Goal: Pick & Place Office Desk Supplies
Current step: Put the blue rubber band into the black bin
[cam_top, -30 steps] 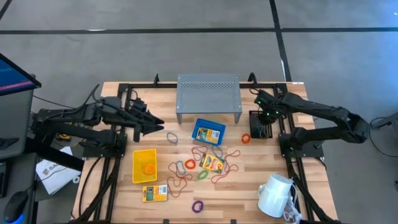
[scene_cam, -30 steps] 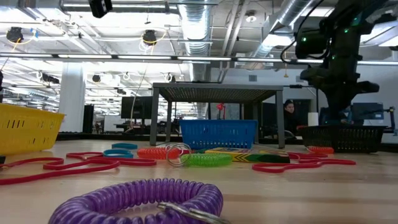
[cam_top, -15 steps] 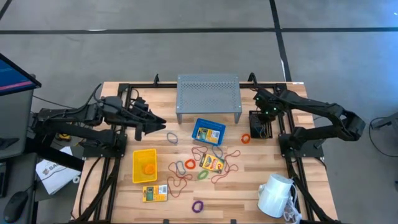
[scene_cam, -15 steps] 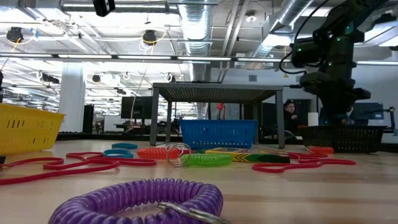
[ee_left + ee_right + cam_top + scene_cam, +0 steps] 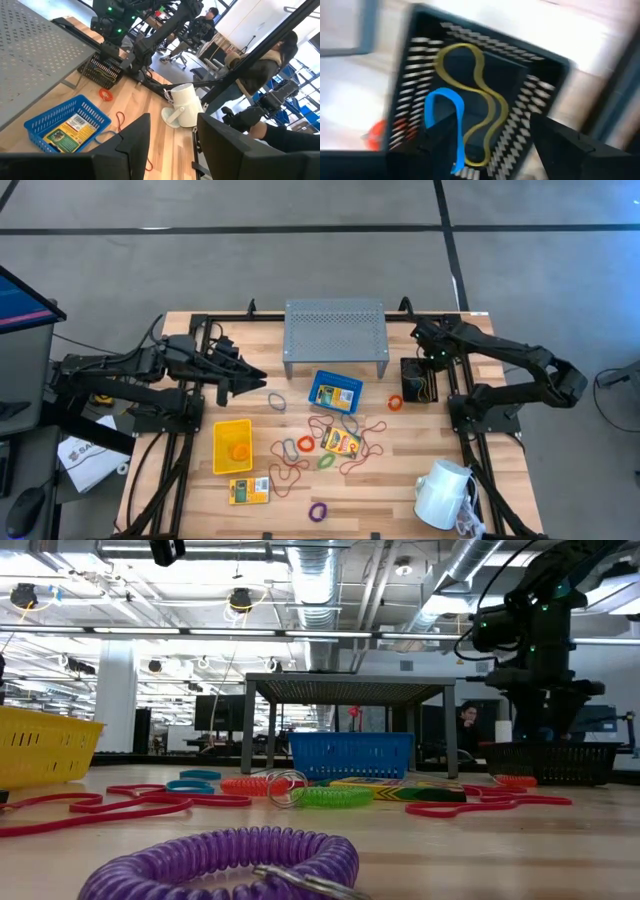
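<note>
My right gripper [image 5: 432, 354] [image 5: 495, 145] points down, open, over the black mesh bin [image 5: 420, 380] [image 5: 550, 762] at the far right. A yellow loop [image 5: 475, 85] and a blue loop [image 5: 445, 120] show in the bin under its fingers. A blue bin [image 5: 335, 392] holding a yellow packet sits mid-table, a yellow bin [image 5: 233, 445] at the left. Red, green and orange loops [image 5: 345, 445], a purple loop [image 5: 318, 511] and two more packets [image 5: 249, 491] lie flat on the wood. My left gripper [image 5: 255, 377] [image 5: 172, 145] hangs open above the table's left side, holding nothing.
A grey perforated riser [image 5: 335, 330] stands at the far middle. A white mug [image 5: 443, 492] lies near the front right corner. An orange loop [image 5: 396, 402] lies beside the black bin. People sit beyond the table [image 5: 260, 55].
My right gripper has opened above the black mesh bin and shifted slightly toward the table's far edge, still pointing down.
</note>
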